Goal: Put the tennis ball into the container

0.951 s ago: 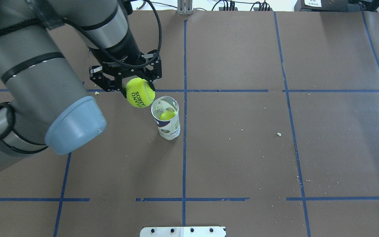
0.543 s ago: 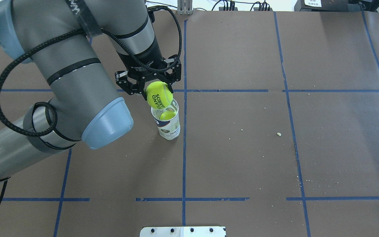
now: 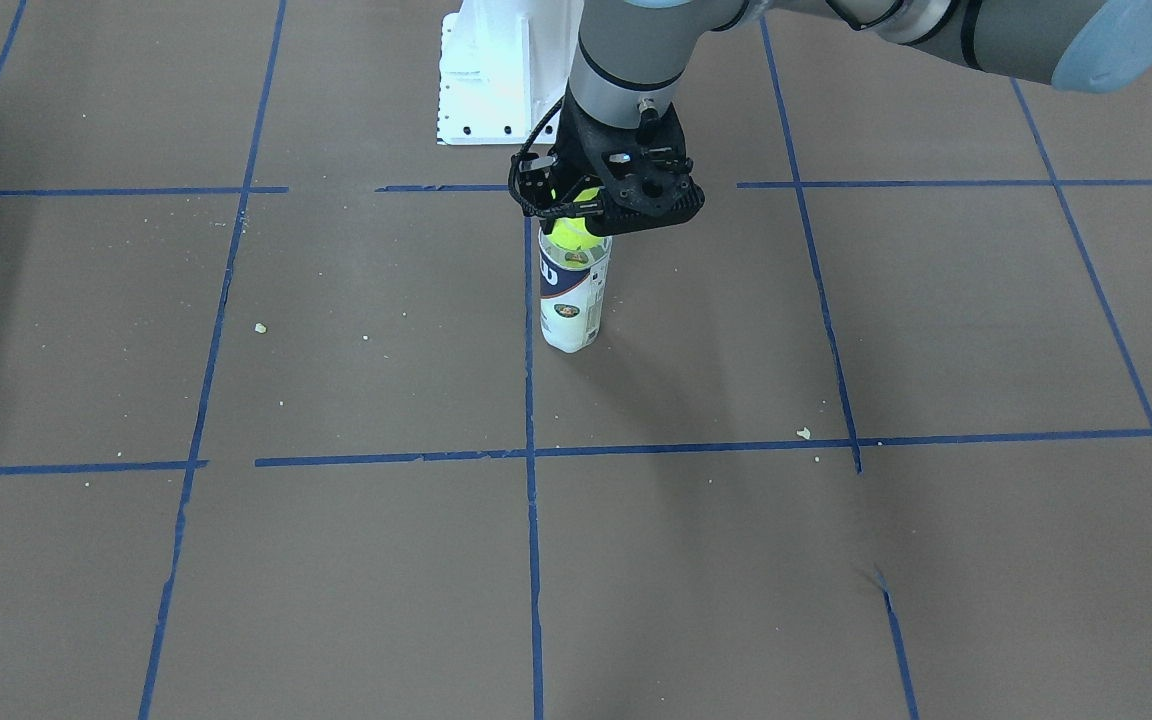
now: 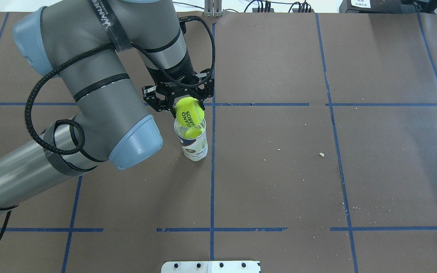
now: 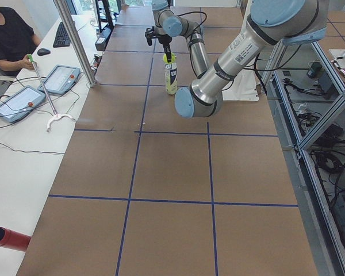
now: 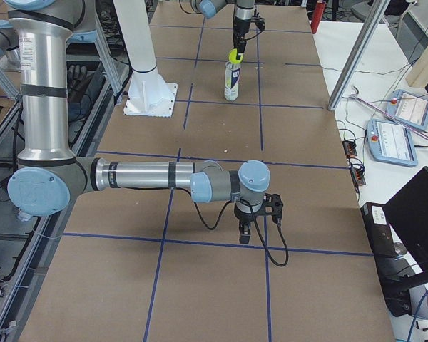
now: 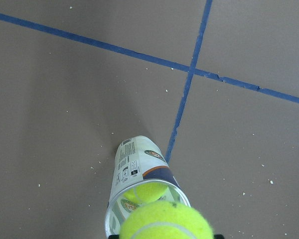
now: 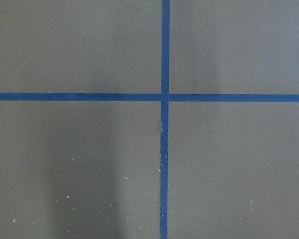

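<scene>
Overhead exterior view: we see the robot's left arm reach in from the upper left of the frame, its left gripper (image 4: 188, 109) clenched on the tennis ball (image 4: 189, 115), one finger on each side of it. The ball, with dark lettering across its face, hangs at the open mouth of the can (image 4: 195, 146). The can stands upright a little left of the frame's centre, just beside a blue tape line (image 4: 212, 178) on the brown table (image 4: 317, 170). We cannot tell whether the ball touches the rim. A second ball (image 4: 193, 133) lies inside the can, visible through the mouth.

From the front-facing camera, we find the same pairing in the upper middle of the frame. The black left gripper (image 3: 586, 215) sits right above the can (image 3: 569, 305), and the tennis ball (image 3: 573, 233) shows yellow-green at the can's top. The left wrist camera looks past the tennis ball (image 7: 165, 222) at the bottom edge of its frame onto the can (image 7: 134, 167) below, with the second ball (image 7: 148, 193) inside it.

The right gripper (image 6: 255, 229) appears only in the exterior right view, low in the middle of the frame, pointing down at the table and well apart from the can (image 6: 231, 80) near the top. We cannot tell whether it is open or closed.
</scene>
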Controlling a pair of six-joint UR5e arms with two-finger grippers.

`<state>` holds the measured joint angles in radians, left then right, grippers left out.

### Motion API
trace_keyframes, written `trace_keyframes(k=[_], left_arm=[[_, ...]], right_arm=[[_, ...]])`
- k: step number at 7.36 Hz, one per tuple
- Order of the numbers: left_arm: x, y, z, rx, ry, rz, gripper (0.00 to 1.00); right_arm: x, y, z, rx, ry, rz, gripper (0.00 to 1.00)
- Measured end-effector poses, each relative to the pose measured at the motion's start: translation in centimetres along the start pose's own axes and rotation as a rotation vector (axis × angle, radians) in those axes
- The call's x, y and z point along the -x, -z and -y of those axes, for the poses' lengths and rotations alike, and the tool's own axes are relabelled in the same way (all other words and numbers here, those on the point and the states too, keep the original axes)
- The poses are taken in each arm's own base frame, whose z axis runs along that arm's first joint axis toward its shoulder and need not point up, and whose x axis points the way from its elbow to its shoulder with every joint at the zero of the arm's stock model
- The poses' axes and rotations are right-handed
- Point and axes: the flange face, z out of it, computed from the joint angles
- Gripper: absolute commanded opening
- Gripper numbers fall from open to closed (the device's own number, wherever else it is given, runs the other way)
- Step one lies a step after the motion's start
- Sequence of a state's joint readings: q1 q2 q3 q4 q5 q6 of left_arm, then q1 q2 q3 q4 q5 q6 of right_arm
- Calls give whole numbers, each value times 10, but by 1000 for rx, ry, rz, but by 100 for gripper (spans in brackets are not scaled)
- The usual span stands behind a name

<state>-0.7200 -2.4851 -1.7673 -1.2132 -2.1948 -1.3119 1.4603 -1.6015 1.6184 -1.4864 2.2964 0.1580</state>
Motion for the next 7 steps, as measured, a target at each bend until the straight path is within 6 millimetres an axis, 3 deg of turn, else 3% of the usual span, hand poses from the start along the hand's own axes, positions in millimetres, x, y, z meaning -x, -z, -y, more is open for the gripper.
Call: trace_keyframes(k=[3, 5, 7], left_arm=[[6, 0, -2, -4, -13, -3, 100], [13, 13, -12, -14, -33, -29, 100], [48, 38, -26, -65, -68, -68, 100]], right_arm=[[0, 0, 0, 0, 0, 0, 100], [0, 0, 0, 0, 0, 0, 100], [0, 0, 0, 0, 0, 0, 100]])
